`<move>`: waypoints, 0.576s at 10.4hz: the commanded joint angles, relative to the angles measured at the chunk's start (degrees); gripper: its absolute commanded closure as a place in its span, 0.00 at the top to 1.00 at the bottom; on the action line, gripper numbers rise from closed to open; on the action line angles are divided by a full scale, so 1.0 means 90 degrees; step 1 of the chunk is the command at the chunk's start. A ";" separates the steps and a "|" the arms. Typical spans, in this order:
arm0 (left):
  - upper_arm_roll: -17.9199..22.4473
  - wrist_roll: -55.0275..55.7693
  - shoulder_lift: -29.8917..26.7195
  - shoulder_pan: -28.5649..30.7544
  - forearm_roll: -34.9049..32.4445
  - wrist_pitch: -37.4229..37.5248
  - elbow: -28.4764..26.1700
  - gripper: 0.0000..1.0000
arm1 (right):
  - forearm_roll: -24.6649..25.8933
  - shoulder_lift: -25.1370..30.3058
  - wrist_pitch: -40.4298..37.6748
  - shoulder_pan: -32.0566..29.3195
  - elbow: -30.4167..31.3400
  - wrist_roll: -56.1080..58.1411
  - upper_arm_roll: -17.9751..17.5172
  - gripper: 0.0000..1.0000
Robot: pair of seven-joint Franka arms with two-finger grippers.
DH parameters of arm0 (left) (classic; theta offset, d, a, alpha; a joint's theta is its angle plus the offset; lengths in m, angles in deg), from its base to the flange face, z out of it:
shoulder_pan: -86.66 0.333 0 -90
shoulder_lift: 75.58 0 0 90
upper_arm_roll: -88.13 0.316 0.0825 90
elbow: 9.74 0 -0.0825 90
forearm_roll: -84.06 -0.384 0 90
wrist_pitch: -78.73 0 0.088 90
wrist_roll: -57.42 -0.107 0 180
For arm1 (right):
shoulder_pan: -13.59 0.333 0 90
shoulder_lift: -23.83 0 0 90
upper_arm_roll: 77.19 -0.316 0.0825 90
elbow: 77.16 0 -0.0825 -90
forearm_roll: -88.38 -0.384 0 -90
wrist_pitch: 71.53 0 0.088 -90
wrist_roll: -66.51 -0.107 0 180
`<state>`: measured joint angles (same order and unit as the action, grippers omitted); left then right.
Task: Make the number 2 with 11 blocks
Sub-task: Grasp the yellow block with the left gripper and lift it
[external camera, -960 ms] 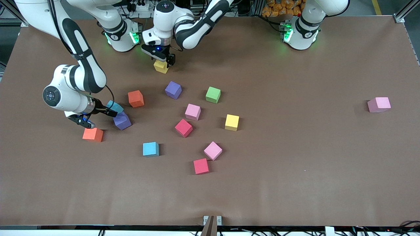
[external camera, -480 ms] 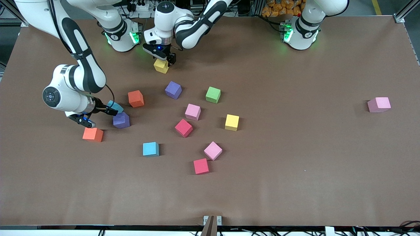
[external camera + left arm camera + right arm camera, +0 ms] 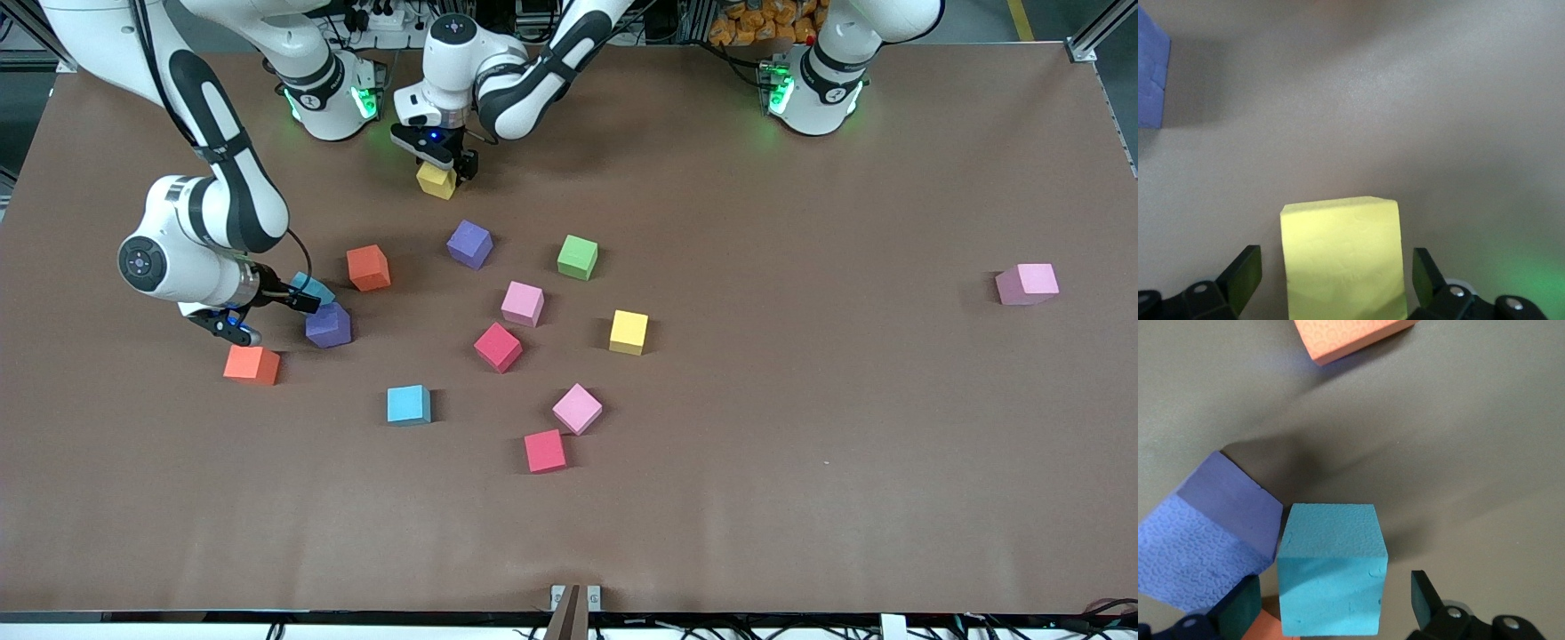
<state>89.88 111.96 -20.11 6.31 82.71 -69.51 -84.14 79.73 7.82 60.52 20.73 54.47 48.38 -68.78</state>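
The brown matte surface [image 3: 800, 444] carries scattered small matte foam cubes; no digit shape is formed. Landmark: the green foam cube [image 3: 578, 257]. The left end effector [image 3: 442, 163] sits low over a yellow foam cube [image 3: 436, 180] that lies farther from the front camera than the green cube and toward the right arm's end; its fingers [image 3: 1241, 277] are spread, one on each side of that cube [image 3: 1341, 257], with a gap visible on both sides, so nothing is pinched. The right end effector [image 3: 267, 316] is well toward the right arm's end from the green cube, fingers spread around a teal foam cube [image 3: 313, 288] [image 3: 1330, 568] without closing on it. A purple foam cube [image 3: 329, 325] [image 3: 1208, 530] lies just beside the teal one, seeming to meet it at one edge in the right wrist view. An orange foam cube [image 3: 252, 364] [image 3: 1351, 337] lies near them, nearer the camera. Between this group and the green cube sit an orange-red foam cube [image 3: 368, 268] and a second purple foam cube [image 3: 469, 244] [image 3: 1151, 73]. Nearer the camera than the green cube lie a pink foam cube [image 3: 523, 303], a red foam cube [image 3: 498, 347], a second yellow foam cube [image 3: 629, 332], a light blue foam cube [image 3: 409, 404], a second pink foam cube [image 3: 577, 409] and a second red foam cube [image 3: 545, 451]. A pale pink foam cube [image 3: 1027, 284] lies alone, well toward the left arm's end.
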 commanded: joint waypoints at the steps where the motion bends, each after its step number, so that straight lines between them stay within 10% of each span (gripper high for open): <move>1: 0.0148 0.0189 0.0194 -0.0145 -0.0123 -0.0014 0.0279 1.00 | -0.0123 -0.0389 0.0444 -0.0119 0.0003 0.0285 -0.0017 1.00; 6: 0.0177 0.0180 0.0194 -0.0145 -0.0123 -0.0014 0.0279 0.44 | -0.0123 -0.0702 0.0961 -0.0139 -0.0007 0.0286 -0.0017 1.00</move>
<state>90.50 111.97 -19.67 5.78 82.71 -69.51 -83.45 79.72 4.27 65.97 20.14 54.59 50.03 -68.67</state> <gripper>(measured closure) 0.388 0.000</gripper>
